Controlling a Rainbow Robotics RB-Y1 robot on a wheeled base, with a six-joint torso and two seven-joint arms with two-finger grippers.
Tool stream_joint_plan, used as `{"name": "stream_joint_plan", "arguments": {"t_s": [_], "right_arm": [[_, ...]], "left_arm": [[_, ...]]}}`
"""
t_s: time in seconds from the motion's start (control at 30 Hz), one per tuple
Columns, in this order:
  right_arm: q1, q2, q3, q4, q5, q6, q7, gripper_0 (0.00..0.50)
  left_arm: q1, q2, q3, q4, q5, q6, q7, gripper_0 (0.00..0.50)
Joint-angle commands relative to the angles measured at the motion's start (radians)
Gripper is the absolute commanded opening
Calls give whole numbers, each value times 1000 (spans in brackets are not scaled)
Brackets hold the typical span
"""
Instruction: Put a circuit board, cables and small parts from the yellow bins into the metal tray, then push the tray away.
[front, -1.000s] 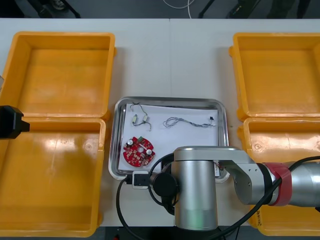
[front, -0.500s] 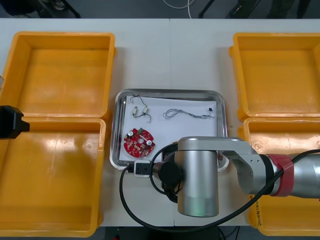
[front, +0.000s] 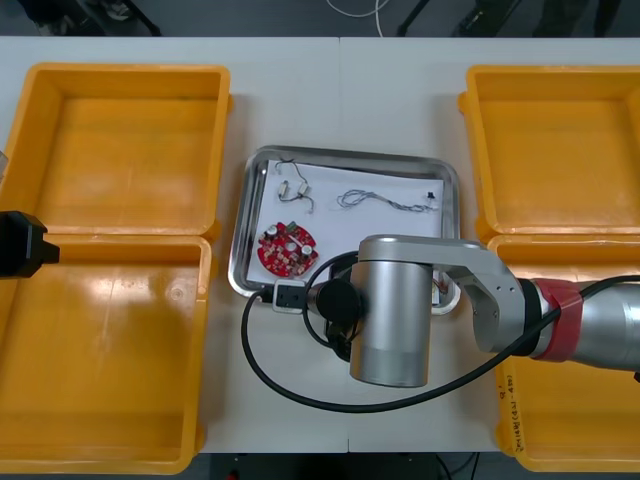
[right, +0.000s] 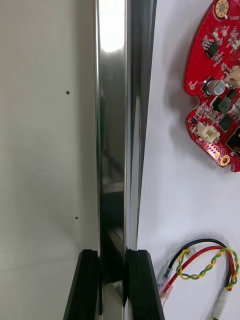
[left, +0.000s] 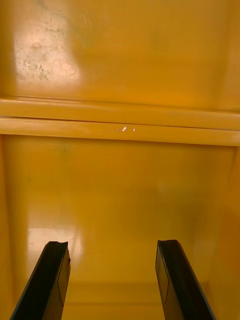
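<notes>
Now the shiny rectangular metal tray (front: 350, 152) lies farther up the light tabletop (front: 340, 90) than a second ago, between the two pairs of bins. Its load has travelled with it: the round red circuit board (front: 288, 250) and the twisted blue-and-white cable (front: 385, 200) keep their places on the white liner. Judgement: loading is finished and the push-away is under way, not yet complete.

The front view hides the contact under the right arm's silver body. The right wrist view supplies it: the right jaws are clenched on the tray's near rim, which stands between the black fingers (right: 143, 285). It also shows a red-and-yellow cable (right: 200, 260) just inside that rim, well short of the board.

Left jaws: released and empty in the left wrist view, parked over the bare floor of the near left yellow plastic bin (left: 120, 200).
</notes>
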Motion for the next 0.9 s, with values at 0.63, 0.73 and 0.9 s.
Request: {"name": "stream_joint_plan", "arguments": {"t_s": [0.63,0.73,0.9], "right_arm": [[-118,-23,-36,88,22,-127,49,0],[-126,-26,-38,115,28,-156,63,0],[-139,-26,-46,161,33,-208,92,0]], "left_arm": [[21,44,30,-29,7,6,-89,500],[21,44,30,-29,7,6,-89,500],[21,44,30,-29,7,6,-89,500]]}}
